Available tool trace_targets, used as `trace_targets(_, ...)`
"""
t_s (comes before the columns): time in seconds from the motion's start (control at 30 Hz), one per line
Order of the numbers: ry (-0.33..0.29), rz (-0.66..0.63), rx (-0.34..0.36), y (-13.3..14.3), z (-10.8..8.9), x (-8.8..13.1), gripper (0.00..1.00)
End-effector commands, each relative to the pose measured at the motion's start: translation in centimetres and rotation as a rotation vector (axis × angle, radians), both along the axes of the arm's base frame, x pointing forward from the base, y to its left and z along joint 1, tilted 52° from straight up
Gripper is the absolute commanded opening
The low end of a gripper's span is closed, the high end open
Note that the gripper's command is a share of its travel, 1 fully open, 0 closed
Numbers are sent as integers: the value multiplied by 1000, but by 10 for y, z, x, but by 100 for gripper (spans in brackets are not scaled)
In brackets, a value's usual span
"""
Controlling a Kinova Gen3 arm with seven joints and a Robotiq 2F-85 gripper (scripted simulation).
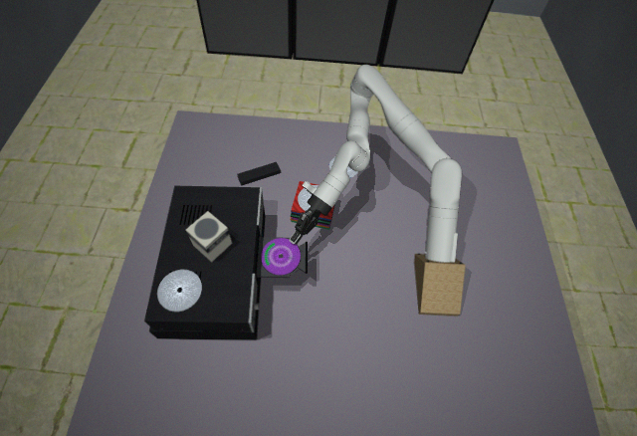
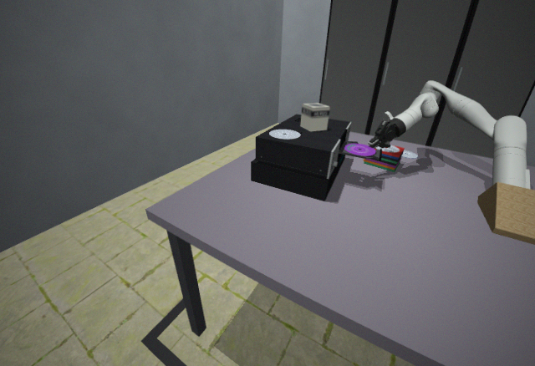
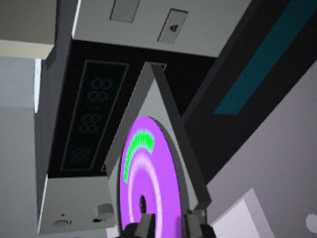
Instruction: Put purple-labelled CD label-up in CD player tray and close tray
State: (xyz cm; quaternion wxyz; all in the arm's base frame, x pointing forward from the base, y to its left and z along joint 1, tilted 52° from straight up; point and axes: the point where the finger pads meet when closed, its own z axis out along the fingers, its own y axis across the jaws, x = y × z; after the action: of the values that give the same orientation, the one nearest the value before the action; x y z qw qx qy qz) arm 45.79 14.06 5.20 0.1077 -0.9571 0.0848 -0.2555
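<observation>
The purple-labelled CD (image 1: 272, 265) (image 2: 353, 149) (image 3: 169, 174) lies label-up over the pulled-out tray (image 3: 154, 94) (image 1: 307, 259) and appears to sit in its round recess; its near edge is cut off in the wrist view, so I cannot tell whether it is fully flat. The black player (image 1: 221, 199) (image 2: 293, 155) (image 3: 198, 30) with a silver front stands upright. My gripper (image 1: 294, 240) (image 2: 372, 143) (image 3: 169, 228) is slightly open at the CD's edge on the arm's side. A narrow gap shows between the fingertips, with purple label visible through it.
A pale box (image 1: 208, 236) (image 2: 314, 118) and a silver disc (image 1: 169, 298) (image 2: 278, 134) are on the player's top. A stack of coloured cases (image 1: 298, 202) (image 2: 390, 165) stands behind the tray under the wrist. A black remote (image 1: 259, 173) and another disc (image 2: 408, 154) lie farther back.
</observation>
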Motion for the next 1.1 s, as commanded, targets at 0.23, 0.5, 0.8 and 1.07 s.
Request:
trace_targets(0.23, -3, -10, -5, 2, 1, 2, 24)
trace_targets(0.5, -1, -19, -19, 3, 2, 3, 24)
trace_targets(0.8, 14, -48, -52, 2, 1, 2, 24)
trace_targets(1.07, 22, -67, -82, 3, 1, 2, 24)
